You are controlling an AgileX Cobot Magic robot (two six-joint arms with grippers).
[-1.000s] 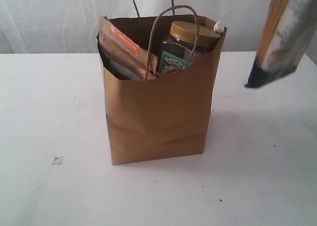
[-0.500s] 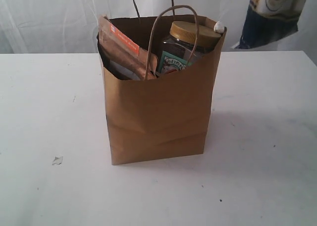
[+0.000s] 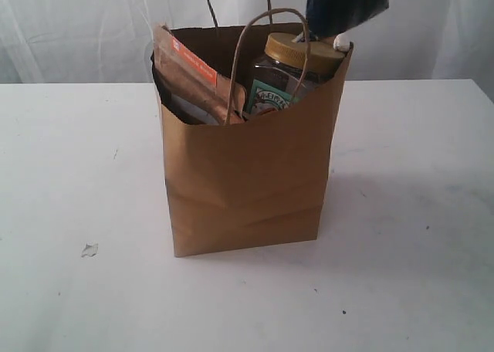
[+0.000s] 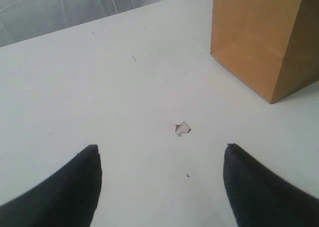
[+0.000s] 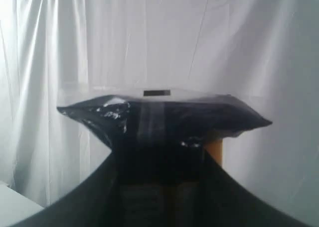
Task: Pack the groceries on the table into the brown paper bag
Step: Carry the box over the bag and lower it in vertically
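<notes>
The brown paper bag [image 3: 247, 174] stands upright in the middle of the table [image 3: 69, 167]. A brown-orange pouch [image 3: 193, 78] and a gold-lidded clear jar [image 3: 297, 66] poke out of its top, and a small white cap [image 3: 341, 42] shows at its right corner. The dark end of the long white-blue packet [image 3: 343, 5] hangs just above that corner. My right gripper [image 5: 159, 152] is shut on the packet [image 5: 164, 115]. My left gripper [image 4: 162, 147] is open and holds nothing, low over the table left of the bag [image 4: 259, 38].
A small torn scrap [image 3: 89, 250] lies on the table left of the bag, just ahead of my left fingertips [image 4: 183, 129]. A white curtain [image 3: 77, 28] hangs behind the table. The bag's loop handles [image 3: 270, 51] stand up over its opening.
The packet has travelled up and to the left, from the right edge of the exterior view to above the bag's right corner. The left gripper has not moved.
</notes>
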